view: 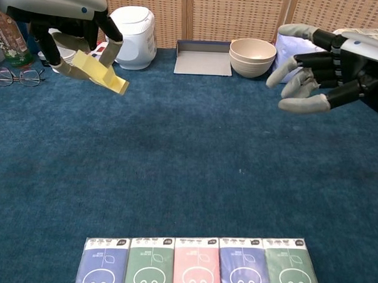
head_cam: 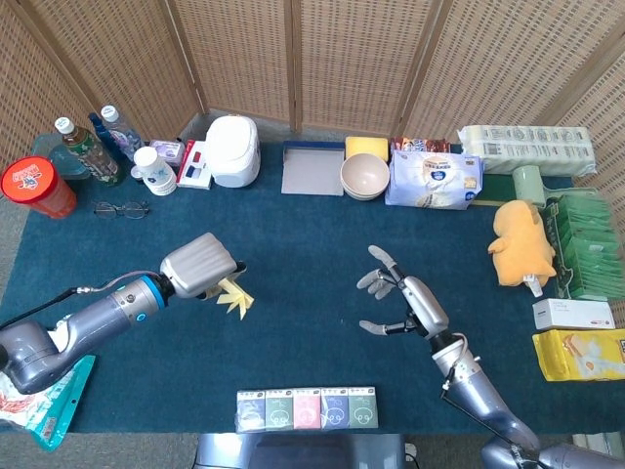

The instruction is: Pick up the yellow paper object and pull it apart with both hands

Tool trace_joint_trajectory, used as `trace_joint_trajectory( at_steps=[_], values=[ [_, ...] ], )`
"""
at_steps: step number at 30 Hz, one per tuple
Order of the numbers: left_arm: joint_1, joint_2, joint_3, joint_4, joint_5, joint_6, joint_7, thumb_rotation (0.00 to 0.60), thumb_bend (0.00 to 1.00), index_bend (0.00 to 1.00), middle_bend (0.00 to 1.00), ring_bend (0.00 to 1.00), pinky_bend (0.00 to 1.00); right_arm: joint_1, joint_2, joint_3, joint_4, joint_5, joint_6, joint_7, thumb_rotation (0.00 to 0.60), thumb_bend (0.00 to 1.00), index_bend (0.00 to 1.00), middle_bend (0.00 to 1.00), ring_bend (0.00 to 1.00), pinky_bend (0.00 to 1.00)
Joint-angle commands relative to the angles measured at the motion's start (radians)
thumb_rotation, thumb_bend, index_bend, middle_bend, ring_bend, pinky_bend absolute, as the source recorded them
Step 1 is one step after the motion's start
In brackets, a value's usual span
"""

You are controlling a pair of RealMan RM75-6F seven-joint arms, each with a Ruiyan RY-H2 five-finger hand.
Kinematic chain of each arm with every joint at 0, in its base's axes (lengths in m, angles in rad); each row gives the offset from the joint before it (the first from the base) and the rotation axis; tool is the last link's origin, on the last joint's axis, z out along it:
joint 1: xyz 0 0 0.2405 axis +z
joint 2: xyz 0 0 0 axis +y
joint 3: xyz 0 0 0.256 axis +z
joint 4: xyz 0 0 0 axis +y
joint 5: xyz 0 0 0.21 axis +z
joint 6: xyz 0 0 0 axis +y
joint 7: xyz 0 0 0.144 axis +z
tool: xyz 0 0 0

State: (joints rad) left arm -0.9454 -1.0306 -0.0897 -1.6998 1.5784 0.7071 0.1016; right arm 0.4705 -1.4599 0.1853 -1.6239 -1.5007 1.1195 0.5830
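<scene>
Yellow paper object [head_cam: 235, 296] is off the worktop [head_cam: 312, 244], pinched in my left hand [head_cam: 200, 268], left of centre. It hangs out from under the fingers toward the middle. Chest view shows it as a folded, pleated strip [view: 103, 75] tilted down to the right. I judge it very light, thin and floppy, and easy to tear or crush. It should open like an accordion if pulled gently along its length. Best place for the second grip is the free lower end, the tip pointing away from my left hand.

My right hand [head_cam: 402, 301] holds nothing, fingers spread and a bit curled, palm facing the paper. It is well apart from the paper, over bare blue cloth; same in chest view [view: 318, 59].

Hard to tell: how much of the paper is buried under the left fingers, and exactly which fingers pinch it. The fold count is too small to read. In the chest view both arms are cut off at the frame edges.

A row of coloured packets [head_cam: 308, 408] sits at the near edge, clear of my path.
</scene>
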Motion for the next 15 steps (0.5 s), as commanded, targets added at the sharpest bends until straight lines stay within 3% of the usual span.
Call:
trace_joint_trajectory(
  at_steps=[1, 3, 6, 9, 15],
  values=[
    [-0.012, 0.000, -0.007, 0.001, -0.012, -0.013, 0.002, 0.600, 0.39, 0.69, 0.92, 0.93, 0.79, 0.013, -0.018, 0.007, 0.015, 0.003, -0.001, 0.030, 0.600, 0.15, 0.13, 0.66, 0.74, 0.70],
    [-0.022, -0.005, -0.011, 0.006, -0.022, -0.025, 0.007, 0.600, 0.39, 0.69, 0.92, 0.93, 0.79, 0.021, -0.033, 0.012, 0.032, 0.005, 0.004, 0.048, 0.600, 0.15, 0.21, 0.79, 0.88, 0.83],
    [-0.033, -0.012, -0.015, 0.012, -0.034, -0.037, 0.012, 0.600, 0.39, 0.69, 0.92, 0.93, 0.79, 0.029, -0.046, 0.013, 0.046, 0.005, 0.006, 0.054, 0.600, 0.15, 0.31, 0.93, 0.99, 0.96],
    [-0.046, -0.021, -0.020, 0.019, -0.047, -0.052, 0.020, 0.600, 0.39, 0.69, 0.92, 0.93, 0.79, 0.041, -0.057, 0.013, 0.053, 0.007, -0.003, 0.071, 0.600, 0.16, 0.35, 0.99, 1.00, 1.00],
    [-0.062, -0.028, -0.024, 0.022, -0.064, -0.070, 0.042, 0.600, 0.39, 0.69, 0.92, 0.93, 0.79, 0.056, -0.069, 0.004, 0.056, 0.010, -0.019, 0.083, 0.600, 0.18, 0.38, 1.00, 1.00, 1.00]
  ],
)
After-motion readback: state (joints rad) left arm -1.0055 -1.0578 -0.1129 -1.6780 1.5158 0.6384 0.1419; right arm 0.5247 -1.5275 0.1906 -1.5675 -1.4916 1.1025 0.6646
